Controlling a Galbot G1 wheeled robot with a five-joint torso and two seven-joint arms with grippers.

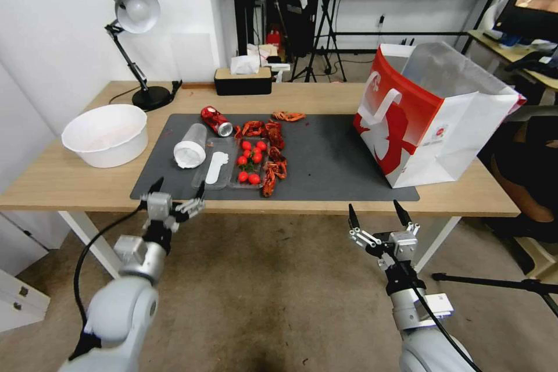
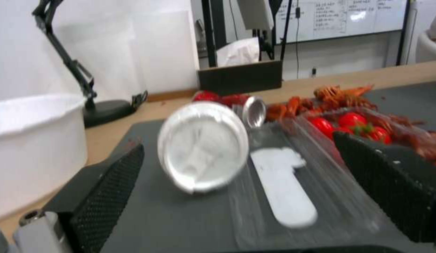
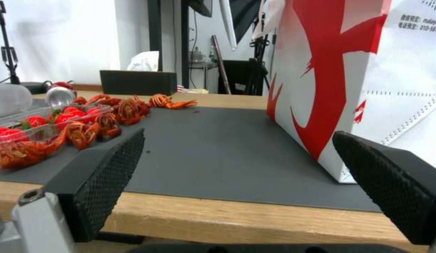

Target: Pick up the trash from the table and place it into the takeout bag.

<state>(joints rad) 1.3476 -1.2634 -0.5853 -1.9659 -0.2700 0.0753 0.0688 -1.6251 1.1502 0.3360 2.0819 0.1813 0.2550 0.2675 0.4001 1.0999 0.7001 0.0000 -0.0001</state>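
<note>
On the table [image 1: 325,96] a dark mat [image 1: 325,157] carries the trash: a crushed red can [image 1: 216,121], a clear plastic cup [image 1: 190,147] lying on its side, a clear tray [image 1: 216,168] with a white flat piece, a tray of cherry tomatoes [image 1: 250,160] and red crayfish shells [image 1: 274,154]. The takeout bag [image 1: 430,119] stands open at the mat's right end. My left gripper [image 1: 178,187] is open at the table's front edge, facing the cup [image 2: 203,146] between its fingers [image 2: 108,186]. My right gripper [image 1: 375,210] hangs open just off the front edge, before the bag's left end.
A white basin [image 1: 106,135] sits at the left of the table, with a desk lamp [image 1: 135,11] behind it and a black tissue box [image 1: 243,80] at the back. Tripods and another desk stand behind and to the right.
</note>
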